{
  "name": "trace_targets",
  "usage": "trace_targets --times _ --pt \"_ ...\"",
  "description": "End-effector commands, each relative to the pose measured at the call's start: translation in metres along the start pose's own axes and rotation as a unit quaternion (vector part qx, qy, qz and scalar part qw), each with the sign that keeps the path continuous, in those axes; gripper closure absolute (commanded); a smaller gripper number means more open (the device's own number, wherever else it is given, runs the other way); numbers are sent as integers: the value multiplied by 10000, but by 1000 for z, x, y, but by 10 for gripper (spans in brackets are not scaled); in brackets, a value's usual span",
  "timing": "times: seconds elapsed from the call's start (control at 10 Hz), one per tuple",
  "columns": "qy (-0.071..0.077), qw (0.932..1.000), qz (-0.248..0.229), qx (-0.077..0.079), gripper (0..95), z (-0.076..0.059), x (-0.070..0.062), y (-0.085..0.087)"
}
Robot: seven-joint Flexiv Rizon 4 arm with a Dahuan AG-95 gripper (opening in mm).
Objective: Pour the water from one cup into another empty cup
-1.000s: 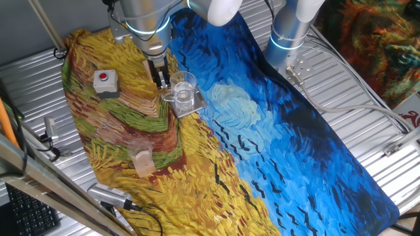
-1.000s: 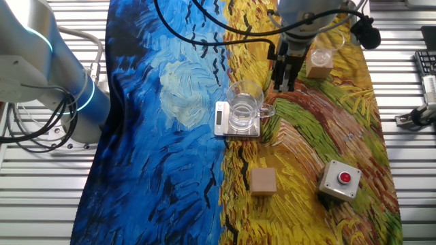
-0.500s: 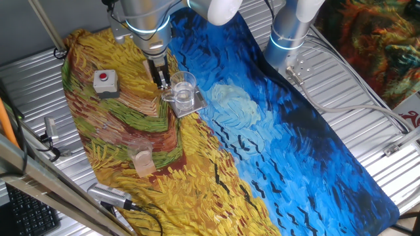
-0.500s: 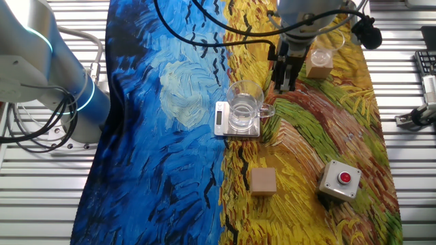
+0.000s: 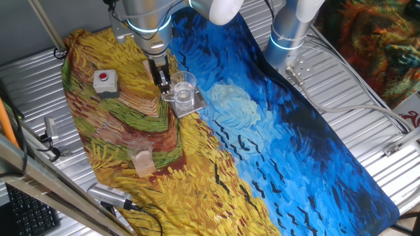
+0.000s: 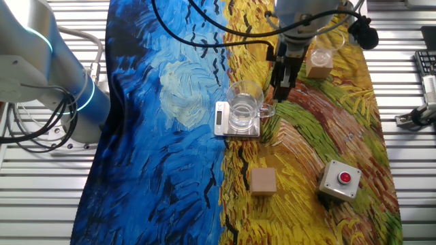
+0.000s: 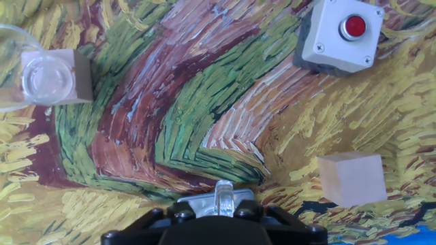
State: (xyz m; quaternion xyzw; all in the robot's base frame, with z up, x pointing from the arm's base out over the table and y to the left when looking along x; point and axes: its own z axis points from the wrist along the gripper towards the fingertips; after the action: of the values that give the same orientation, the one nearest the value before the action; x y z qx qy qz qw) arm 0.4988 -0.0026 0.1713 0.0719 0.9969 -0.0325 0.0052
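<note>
The clear tumbler [image 5: 184, 90] has a side handle and stands on a small scale [image 6: 221, 118], with a little clear water in its bottom; it also shows in the other fixed view [image 6: 244, 109]. My gripper [image 5: 162, 84] hangs fingers-down right at the handle side [image 6: 280, 92], with its fingers a narrow gap apart. In the hand view the glass handle [image 7: 225, 196] sits just ahead of the black gripper body. The small peach-tinted cup [image 5: 141, 157] stands on a wooden block, well apart from the tumbler [image 6: 325, 41] [image 7: 46, 78].
A grey box with a red button [image 5: 105, 82] [image 6: 338, 180] [image 7: 338, 35] sits on the painted cloth. A loose wooden block [image 6: 263, 181] [image 7: 352, 178] lies near the tumbler. A second arm [image 5: 292, 26] stands at the table's far side.
My gripper has stayed in place by the tumbler's handle. The cups have not moved.
</note>
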Motion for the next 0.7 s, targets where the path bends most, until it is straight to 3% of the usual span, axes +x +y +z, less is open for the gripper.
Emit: trace_targets --times 0.1,0.2,0.7 --pt "4 10000 -7 2 380 5 -3 0" --pt "39 10000 0 -2 570 7 -3 -1" --pt "29 10000 45 -31 570 14 -6 -2"
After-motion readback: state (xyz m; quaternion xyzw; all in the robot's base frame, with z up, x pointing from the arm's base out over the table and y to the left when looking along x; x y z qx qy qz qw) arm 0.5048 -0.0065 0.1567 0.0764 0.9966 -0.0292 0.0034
